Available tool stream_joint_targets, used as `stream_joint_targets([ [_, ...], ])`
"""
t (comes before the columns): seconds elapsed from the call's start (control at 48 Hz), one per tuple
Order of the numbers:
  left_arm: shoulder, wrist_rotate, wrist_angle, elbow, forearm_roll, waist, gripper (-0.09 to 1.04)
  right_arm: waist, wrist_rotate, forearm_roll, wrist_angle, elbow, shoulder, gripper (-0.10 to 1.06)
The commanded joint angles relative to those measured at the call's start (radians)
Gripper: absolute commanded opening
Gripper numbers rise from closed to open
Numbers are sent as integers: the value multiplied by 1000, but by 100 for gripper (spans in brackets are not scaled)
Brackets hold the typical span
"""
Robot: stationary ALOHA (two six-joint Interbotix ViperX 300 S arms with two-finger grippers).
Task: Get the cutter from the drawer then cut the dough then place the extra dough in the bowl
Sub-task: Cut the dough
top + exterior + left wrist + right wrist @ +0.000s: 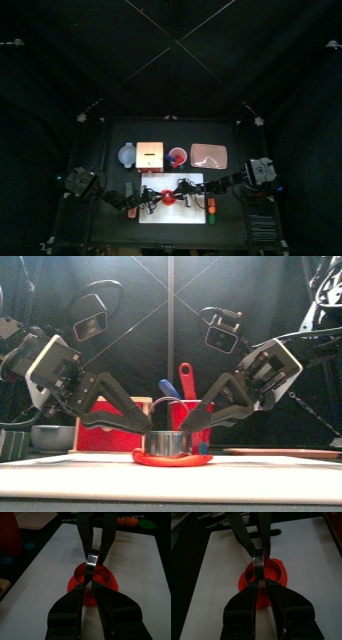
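Red dough [171, 459] lies flat on the white board [267, 463] with the cutter [167, 442] upright in its middle, axis vertical. From 9 o'clock the left gripper [143, 420] meets it, from 3 o'clock the right gripper [195, 419], equally near, each pair of jaws closed to a slit, seemingly nipping the cutter's rim

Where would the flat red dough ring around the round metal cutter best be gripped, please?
Probably its outer rim, from above at the front edge: the flat red dough ring lies low on the white cutting board, and the round metal cutter stands in its middle.
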Motion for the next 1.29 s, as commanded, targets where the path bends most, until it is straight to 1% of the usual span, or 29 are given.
stream_joint_targets([
  [0.021,6,3,34,-6,5,20,63,2,3,0,17,-3,3,56],
  [0.292,8,0,46,-8,12,20,70,3,2,-2,17,-3,3,58],
  [0.458,0,3,49,-8,12,21,75,3,2,-3,17,-6,0,65],
  [0.646,-28,8,49,-6,34,21,75,5,-9,-5,17,-11,-15,71],
  [0.833,-58,8,49,-2,84,21,75,3,-11,-17,18,-14,-40,72],
  [1.292,-104,9,43,9,135,23,75,-2,-12,-23,17,-17,-52,72],
])
